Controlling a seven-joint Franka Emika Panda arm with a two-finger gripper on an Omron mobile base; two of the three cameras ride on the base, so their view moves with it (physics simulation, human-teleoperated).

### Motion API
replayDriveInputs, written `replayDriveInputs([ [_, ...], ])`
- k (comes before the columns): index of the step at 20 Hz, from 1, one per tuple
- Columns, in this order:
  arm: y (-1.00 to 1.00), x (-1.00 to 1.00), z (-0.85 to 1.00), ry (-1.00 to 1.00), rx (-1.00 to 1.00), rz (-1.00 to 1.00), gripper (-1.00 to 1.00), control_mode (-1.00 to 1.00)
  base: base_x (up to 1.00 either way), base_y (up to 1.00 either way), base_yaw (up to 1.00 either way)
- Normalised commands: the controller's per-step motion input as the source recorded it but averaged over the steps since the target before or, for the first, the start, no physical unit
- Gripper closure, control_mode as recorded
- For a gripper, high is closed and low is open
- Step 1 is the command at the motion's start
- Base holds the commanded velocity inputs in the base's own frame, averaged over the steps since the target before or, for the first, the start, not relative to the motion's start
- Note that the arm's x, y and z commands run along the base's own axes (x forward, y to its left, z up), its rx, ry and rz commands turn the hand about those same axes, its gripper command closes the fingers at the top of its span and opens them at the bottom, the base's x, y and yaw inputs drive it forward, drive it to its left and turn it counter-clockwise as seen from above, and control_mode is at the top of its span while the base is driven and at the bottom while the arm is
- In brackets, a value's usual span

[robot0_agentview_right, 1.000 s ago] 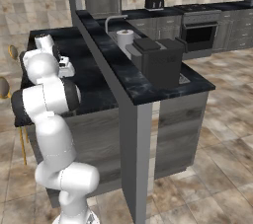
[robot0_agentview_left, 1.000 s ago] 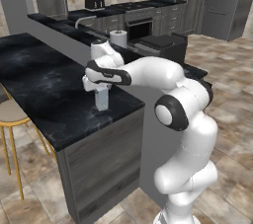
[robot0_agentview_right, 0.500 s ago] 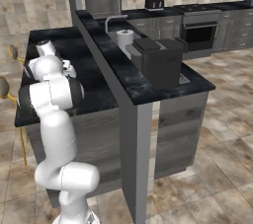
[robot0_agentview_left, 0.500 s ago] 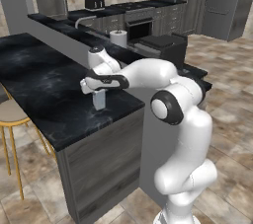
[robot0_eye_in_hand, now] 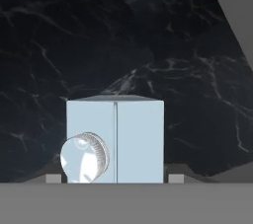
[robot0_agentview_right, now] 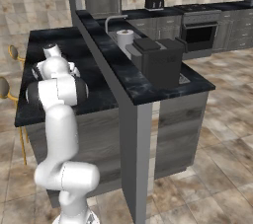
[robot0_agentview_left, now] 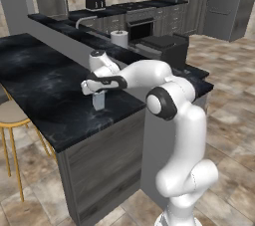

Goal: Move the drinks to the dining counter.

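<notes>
A small white gable-top carton (robot0_agentview_left: 98, 101), one of the drinks, stands upright near the front right corner of the black marble dining counter (robot0_agentview_left: 40, 83). My gripper (robot0_agentview_left: 95, 89) comes down on it from above and is shut on its upper part. In the hand view the carton (robot0_eye_in_hand: 138, 139) shows its ridge and round cap from above. There my gripper (robot0_eye_in_hand: 114, 178) has a fingertip at each side of the carton. Dark veined marble (robot0_eye_in_hand: 148, 45) lies beneath. From the right base view my arm's elbow hides the carton over the dining counter (robot0_agentview_right: 54, 45).
A gold-legged stool (robot0_agentview_left: 11, 115) stands at the counter's left side, also seen in the right base view (robot0_agentview_right: 5, 87). Behind the carton runs a higher narrow ledge (robot0_agentview_left: 74, 41). Beyond it are a paper towel roll (robot0_agentview_right: 125, 38) and a black box appliance (robot0_agentview_right: 158, 60).
My elbow has swung slightly left. The gripper and carton have stayed almost in place on the counter.
</notes>
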Motion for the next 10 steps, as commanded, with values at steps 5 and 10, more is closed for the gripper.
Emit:
replayDriveInputs([
  [5, 0.00, 0.39, 0.00, 0.02, 0.01, 0.00, 1.00, -1.00, 0.00, 0.00, 0.00],
  [10, 0.00, 0.24, 0.00, 0.07, 0.02, 0.00, 1.00, -1.00, 0.00, 0.00, 0.00],
])
